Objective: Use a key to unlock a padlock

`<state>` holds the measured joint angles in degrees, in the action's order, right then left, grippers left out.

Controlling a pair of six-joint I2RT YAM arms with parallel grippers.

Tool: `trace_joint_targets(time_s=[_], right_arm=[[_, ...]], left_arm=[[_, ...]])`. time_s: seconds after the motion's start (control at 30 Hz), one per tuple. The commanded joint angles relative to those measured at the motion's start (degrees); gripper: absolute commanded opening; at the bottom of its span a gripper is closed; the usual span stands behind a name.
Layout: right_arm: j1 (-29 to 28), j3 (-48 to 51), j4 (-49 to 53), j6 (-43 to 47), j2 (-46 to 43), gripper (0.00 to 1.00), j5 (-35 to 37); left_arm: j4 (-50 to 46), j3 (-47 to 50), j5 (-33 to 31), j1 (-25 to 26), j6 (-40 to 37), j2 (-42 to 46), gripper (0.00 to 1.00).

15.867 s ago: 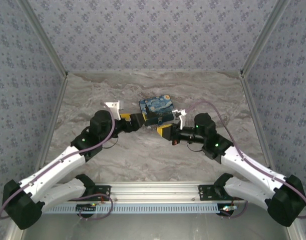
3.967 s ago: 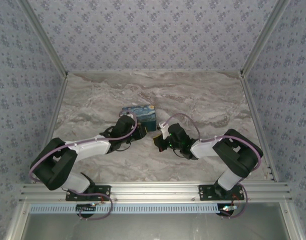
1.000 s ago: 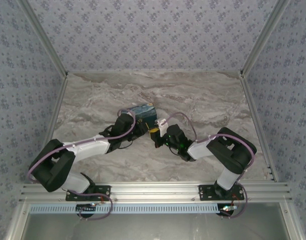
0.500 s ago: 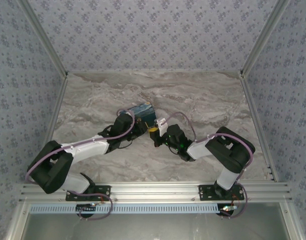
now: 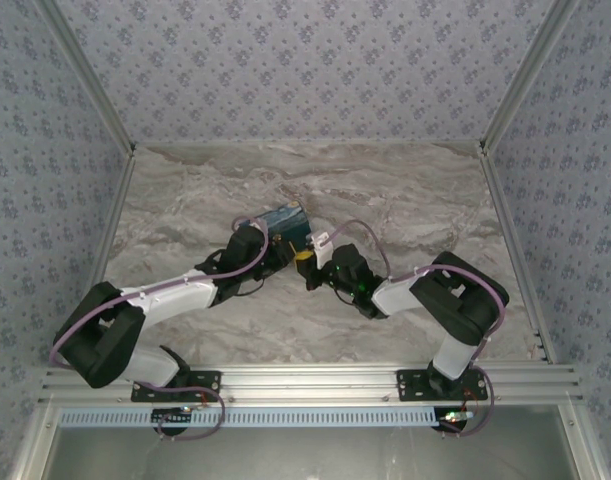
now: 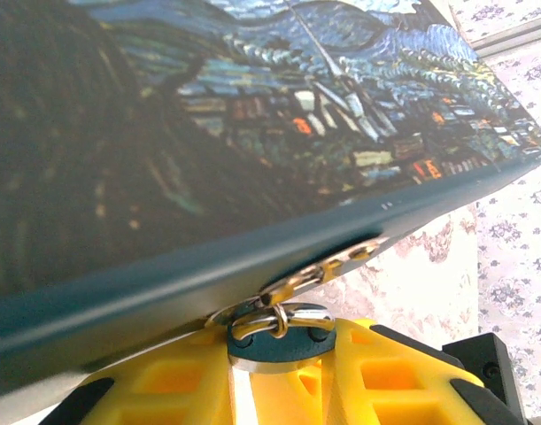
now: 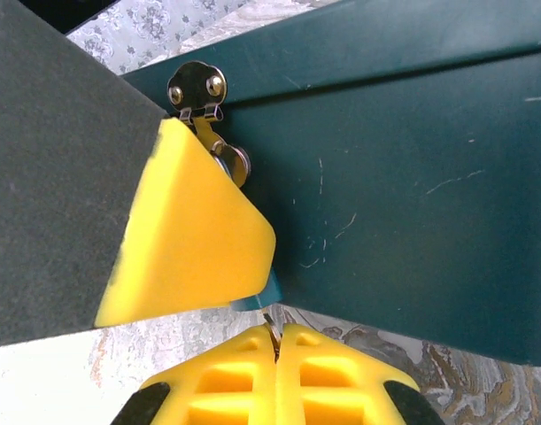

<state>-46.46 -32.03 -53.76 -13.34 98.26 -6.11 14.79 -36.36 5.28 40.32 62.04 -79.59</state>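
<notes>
The small teal padlock (image 6: 274, 343) hangs by its silvery shackle (image 6: 279, 316) from the hasp of the starry-night tin box (image 5: 283, 222). My left gripper (image 6: 274, 356) is shut on the padlock's body, its yellow fingers (image 6: 164, 390) on either side. In the top view the left gripper (image 5: 286, 250) sits at the box's near edge. My right gripper (image 7: 276, 333) is shut on a thin metal key (image 7: 271, 329), which points up at the padlock's teal underside (image 7: 255, 299). Whether the tip is inside the keyhole I cannot tell. From above, the right gripper (image 5: 310, 268) stands just right of the left one.
The box's dark teal side wall (image 7: 403, 177) and its round hasp plate (image 7: 197, 87) stand right before the right wrist. A left-gripper finger (image 7: 186, 239) hides most of the padlock there. Marble tabletop (image 5: 405, 200) spreads around, with patterned walls (image 5: 305, 70) behind and to the sides.
The right gripper with the key has come down and left toward the padlock. The left gripper has come down and shut, and the box has shifted left.
</notes>
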Motion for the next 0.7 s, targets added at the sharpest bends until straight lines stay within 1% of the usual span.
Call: trace_joint_targets(time_s=[0.0, 0.67], right_arm=[[0.1, -4.1, -6.4, -0.8, -1.5, 0.0, -2.3], [0.8, -5.3, -8.9, -4.3, -1.2, 0.0, -3.9]], left_arm=[[1.0, -2.0, 5.2, 1.1, -0.6, 0.2, 0.25], [4.7, -3.3, 8.1, 1.1, 0.5, -5.5, 0.25]])
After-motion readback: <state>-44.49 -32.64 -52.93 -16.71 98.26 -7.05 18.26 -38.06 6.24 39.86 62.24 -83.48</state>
